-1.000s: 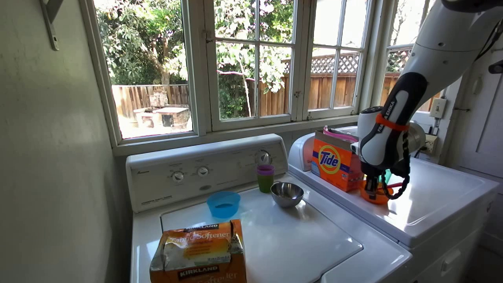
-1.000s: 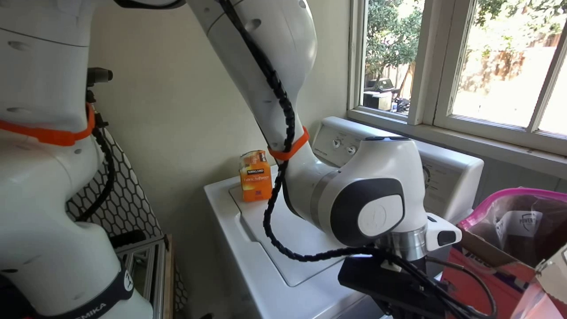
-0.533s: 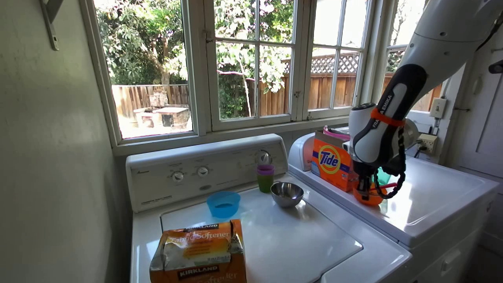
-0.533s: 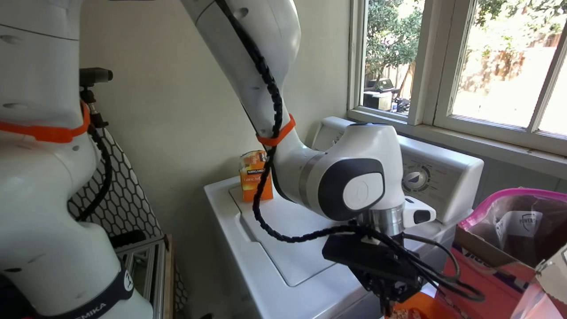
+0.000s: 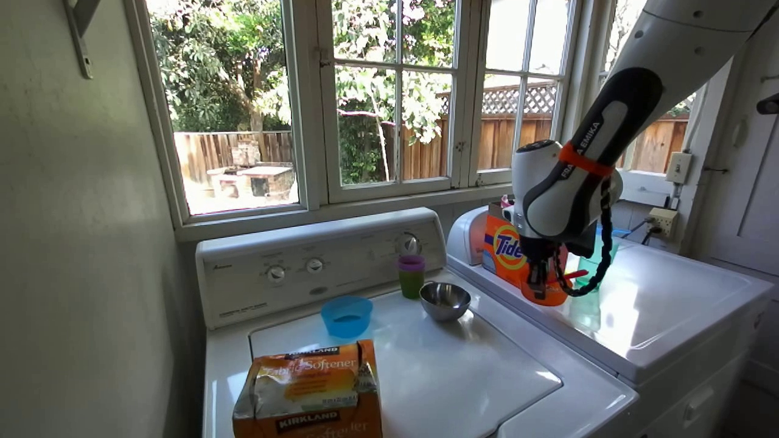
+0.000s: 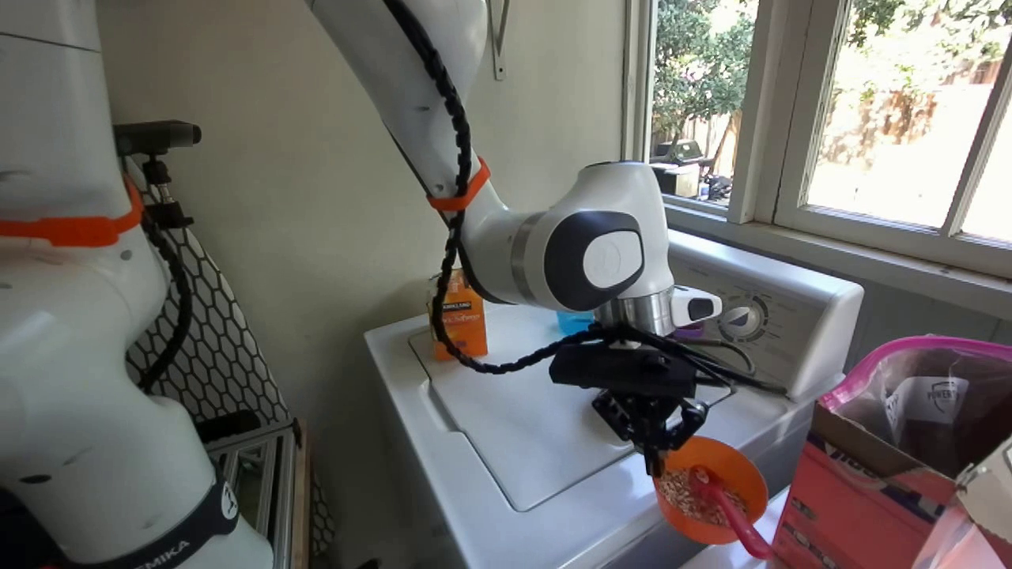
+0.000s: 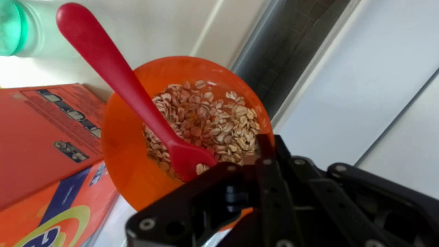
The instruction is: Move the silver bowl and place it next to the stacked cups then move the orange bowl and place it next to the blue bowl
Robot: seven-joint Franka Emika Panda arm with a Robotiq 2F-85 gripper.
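The orange bowl (image 5: 551,297) hangs in the air by its rim, with my gripper (image 6: 655,462) shut on that rim. In the wrist view the fingertips (image 7: 265,144) pinch the bowl's right edge; oats and a red spoon (image 7: 116,73) lie in it. Over on the washer lid, the silver bowl (image 5: 445,304) rests upright beside the stacked cups (image 5: 411,277), purple over green. Further left on the same lid is the blue bowl (image 5: 345,319); in an exterior view the arm partly hides the blue bowl (image 6: 575,322), and the silver bowl is hidden there.
An orange detergent box (image 5: 502,246) stands close behind the held bowl. A green translucent cup (image 5: 587,267) is on the second machine, to the right. A fabric softener box (image 5: 307,395) occupies the washer's front left. Beneath the bowl, a dark gap (image 7: 284,51) separates the machines.
The orange bowl, spoon and gripper have risen and shifted toward the washer, away from the green cup. The silver bowl, blue bowl and stacked cups have not moved.
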